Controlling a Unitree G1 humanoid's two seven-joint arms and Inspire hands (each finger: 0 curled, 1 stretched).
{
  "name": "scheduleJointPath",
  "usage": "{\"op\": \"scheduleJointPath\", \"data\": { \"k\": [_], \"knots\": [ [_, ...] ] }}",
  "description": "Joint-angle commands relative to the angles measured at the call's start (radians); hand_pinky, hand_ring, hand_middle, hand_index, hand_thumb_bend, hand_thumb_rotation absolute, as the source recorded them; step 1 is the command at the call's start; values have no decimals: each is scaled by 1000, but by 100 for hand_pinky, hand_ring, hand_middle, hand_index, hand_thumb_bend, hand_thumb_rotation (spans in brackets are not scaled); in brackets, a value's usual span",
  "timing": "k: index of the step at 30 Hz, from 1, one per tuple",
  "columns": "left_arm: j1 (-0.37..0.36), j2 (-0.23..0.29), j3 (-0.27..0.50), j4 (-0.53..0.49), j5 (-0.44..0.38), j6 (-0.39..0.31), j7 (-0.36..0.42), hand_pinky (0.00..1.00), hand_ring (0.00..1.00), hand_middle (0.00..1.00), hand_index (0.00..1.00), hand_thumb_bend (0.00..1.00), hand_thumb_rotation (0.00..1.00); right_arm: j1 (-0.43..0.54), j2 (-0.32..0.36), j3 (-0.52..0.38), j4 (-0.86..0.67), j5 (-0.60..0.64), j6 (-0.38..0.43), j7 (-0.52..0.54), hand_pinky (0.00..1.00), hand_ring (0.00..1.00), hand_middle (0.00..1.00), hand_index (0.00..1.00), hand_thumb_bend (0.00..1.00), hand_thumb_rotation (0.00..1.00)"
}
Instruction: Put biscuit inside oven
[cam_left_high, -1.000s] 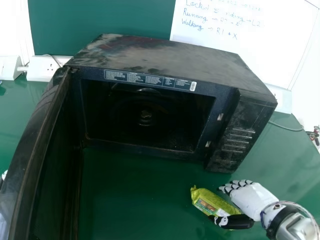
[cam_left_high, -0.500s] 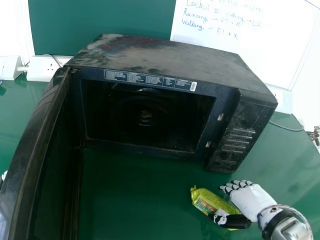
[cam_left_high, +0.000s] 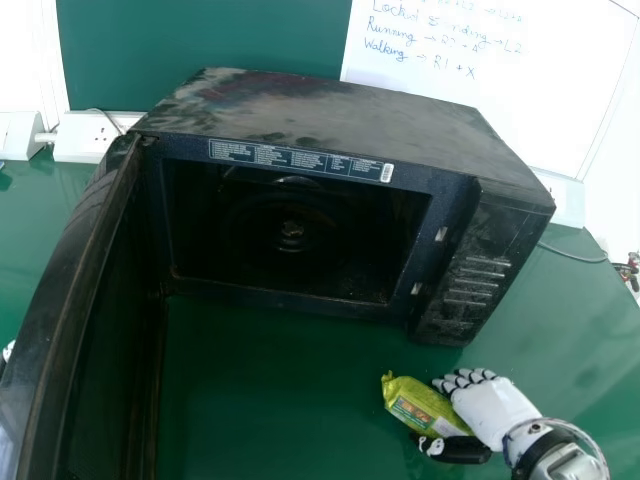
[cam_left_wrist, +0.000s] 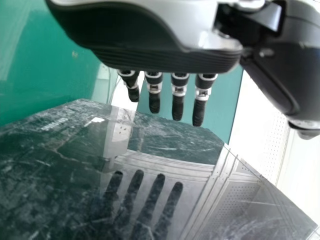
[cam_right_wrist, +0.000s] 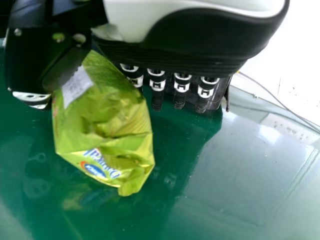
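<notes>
The black oven (cam_left_high: 340, 115) stands with its front opening facing me and its door (cam_left_high: 75, 270) swung wide on the left. On the green table in front of its right part lies the yellow-green biscuit packet (cam_left_high: 415, 397). My right hand (cam_left_high: 495, 408) is at the packet's right end, fingers straight, thumb along the near side. In the right wrist view the packet (cam_right_wrist: 107, 122) lies between the thumb and fingers of the right hand (cam_right_wrist: 200, 42). A bit of my left hand (cam_left_high: 8, 351) shows beyond the door; in the left wrist view the left hand (cam_left_wrist: 150, 37) has straight fingers above the glossy door (cam_left_wrist: 165, 150).
White power sockets (cam_left_high: 85, 137) are behind the oven at the left. A whiteboard (cam_left_high: 490, 85) with handwriting stands behind it at the right, and a cable (cam_left_high: 570, 254) runs over the table there. The oven's control panel (cam_left_high: 470, 270) is beyond the right hand.
My right hand has shifted a little to the left, closer around the packet's right end. Packet, oven and door look the same.
</notes>
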Motion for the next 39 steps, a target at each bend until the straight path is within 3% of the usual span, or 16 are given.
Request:
{"op": "scheduleJointPath", "data": {
  "k": [1, 15, 20, 26, 30, 31, 32, 33, 35, 37, 39],
  "knots": [
    [15, -1, 1, -8, -8, 1, 0, 79, 84, 89, 93, 100, 95, -3, 8, 14, 13, 13, -2, -6, 100, 100, 100, 100, 82, 99],
    [6, 3, 8, 12, -30, -7, -19, 80, 84, 90, 94, 100, 96, -6, 5, 30, 51, 17, 3, -25, 100, 100, 100, 100, 80, 98],
    [9, -5, 10, 9, -23, -12, -16, 78, 83, 89, 92, 100, 96, 2, 0, 28, 70, 0, -20, -81, 100, 100, 100, 100, 81, 98],
    [11, -21, 9, -1, 13, -28, 11, 82, 85, 90, 93, 100, 92, 5, 11, 47, 92, -37, -19, -127, 100, 100, 100, 100, 80, 89],
    [3, -21, 9, 11, -12, -32, 4, 83, 85, 91, 93, 100, 92, 6, 14, 65, 106, -58, -20, -159, 100, 100, 100, 100, 76, 79],
    [3, -21, 8, 12, -23, -31, 1, 83, 85, 90, 93, 100, 92, 5, 14, 70, 110, -63, -21, -168, 95, 100, 100, 100, 75, 75],
    [4, -23, 7, 9, -37, -25, 4, 82, 85, 90, 93, 100, 93, 5, 14, 74, 114, -69, -22, -178, 83, 100, 100, 100, 74, 70],
    [11, -23, 4, -4, -52, -8, 21, 82, 84, 89, 92, 100, 93, 4, 15, 79, 117, -72, -22, -186, 67, 98, 100, 100, 72, 61],
    [26, -22, 0, -30, -95, 31, 57, 83, 84, 90, 93, 100, 94, 2, 15, 86, 116, -70, -16, -184, 50, 90, 98, 100, 68, 44],
    [29, -33, -4, -53, -112, 49, 96, 83, 84, 90, 92, 100, 94, 1, 18, 88, 118, -66, -15, -192, 36, 72, 91, 95, 59, 17],
    [38, -41, -8, -84, -104, 67, 141, 83, 85, 90, 92, 100, 95, -1, 19, 91, 119, -64, -11, -191, 26, 47, 84, 82, 50, 4]
  ]
}}
